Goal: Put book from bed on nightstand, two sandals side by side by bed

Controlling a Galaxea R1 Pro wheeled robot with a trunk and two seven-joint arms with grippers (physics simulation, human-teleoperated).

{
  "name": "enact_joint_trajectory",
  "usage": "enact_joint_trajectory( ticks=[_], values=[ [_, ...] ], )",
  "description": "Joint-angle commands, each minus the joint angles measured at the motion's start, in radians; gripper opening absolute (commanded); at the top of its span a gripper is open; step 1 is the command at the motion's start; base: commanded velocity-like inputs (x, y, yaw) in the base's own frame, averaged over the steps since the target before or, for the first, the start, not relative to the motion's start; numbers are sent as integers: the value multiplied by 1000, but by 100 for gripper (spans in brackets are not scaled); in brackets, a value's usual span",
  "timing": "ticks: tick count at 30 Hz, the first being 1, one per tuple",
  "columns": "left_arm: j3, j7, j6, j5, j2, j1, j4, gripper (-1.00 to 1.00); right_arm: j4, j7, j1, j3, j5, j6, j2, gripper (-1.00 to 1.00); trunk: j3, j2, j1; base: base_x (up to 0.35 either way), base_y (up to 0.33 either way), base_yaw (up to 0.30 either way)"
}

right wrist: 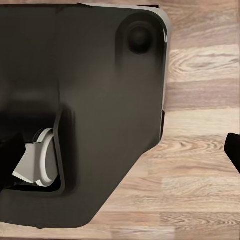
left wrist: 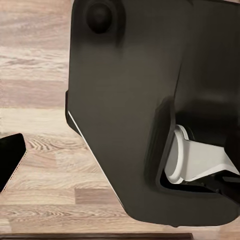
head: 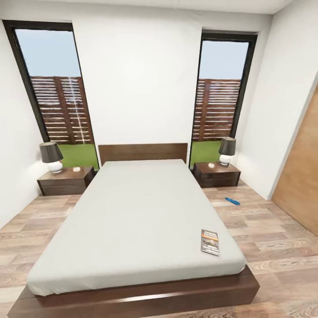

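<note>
**Book on the bed's near corner, one sandal on the floor**

The head view looks down the length of the bed, its off-white mattress bare but for the book, which lies flat near the foot, close to the right edge. The headboard stands against the white far wall between two tall black-framed windows.

A dark nightstand sits at each side of the headboard; the left one carries a lamp with a dark shade and a small pale item I cannot make out. The right nightstand holds a matching lamp and a similar pale item.

One blue sandal lies on the wood-plank floor, right of the bed and just in front of the right nightstand, apart from both. A wooden panel stands at the far right.

Both wrist views look down at the plank floor past the robot's dark body. A black tip at the edge of the left wrist view may be a finger of the left end effector, and a like tip shows for the right end effector; I cannot tell how wide either stands.
</note>
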Motion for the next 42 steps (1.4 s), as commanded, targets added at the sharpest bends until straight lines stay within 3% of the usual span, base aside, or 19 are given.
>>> enact_joint_trajectory(
  ticks=[1,24,42],
  values=[
    [4,0,-1,9,0,0,0,100,1,4,0,0,0,-2,-1,100,0,-1,0,0,0,-300],
    [4,0,-1,9,0,0,0,100,1,4,0,-1,0,-2,-2,100,-11,-1,0,0,0,-276],
    [4,0,-2,9,1,0,0,100,1,4,0,-1,0,-2,-1,100,-28,-1,0,0,0,-162]
  ],
)
